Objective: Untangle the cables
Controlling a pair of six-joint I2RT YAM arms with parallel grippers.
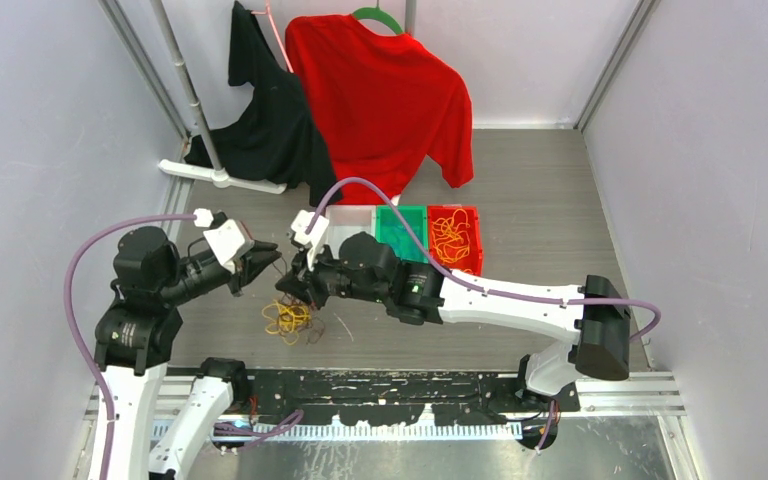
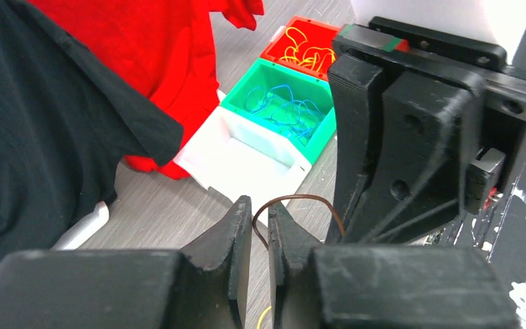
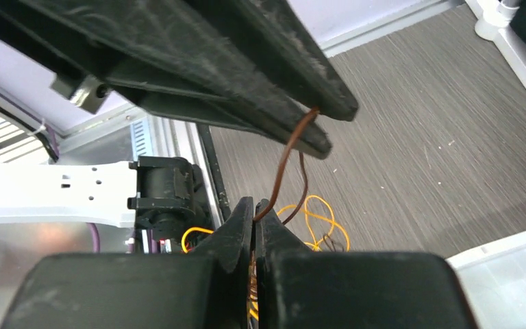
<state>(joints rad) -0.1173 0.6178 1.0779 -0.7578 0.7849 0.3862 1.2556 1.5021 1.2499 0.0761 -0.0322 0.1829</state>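
right claw (image 3: 254, 216): fingers pressed together; pinching the brown cable (image 3: 284, 164) right at the tips
left claw (image 2: 260, 205): just beside the right one, tip to tip; fingers nearly together with a thin gap; brown cable runs in between them, so it looks pinched there too
brown cable: short stretch in the air between the two claws; a loop of it curls out past the left fingertips; lower end drops toward the pile; whether it is free of the pile, cannot tell
tangle (image 1: 288, 318): small orange-yellow knot with a few dark strands; lying on the table (image 1: 540, 200) right under the claws; neither claw touches it
white bin (image 2: 236, 161): beyond the claws; looks empty
green bin (image 2: 242, 82): next to the white one; blue cables (image 2: 284, 110) inside
red bin (image 2: 279, 41): last in the row; yellow cables (image 2: 301, 44) inside
shirts: red shirt (image 1: 380, 100) and black shirt (image 1: 260, 130) hang at the back; not part of the job
progress: partly done, my read; blue and some yellow look sorted into bins; brown one is being picked out; tangle on the table is left to separate; likely the white bin is for brown
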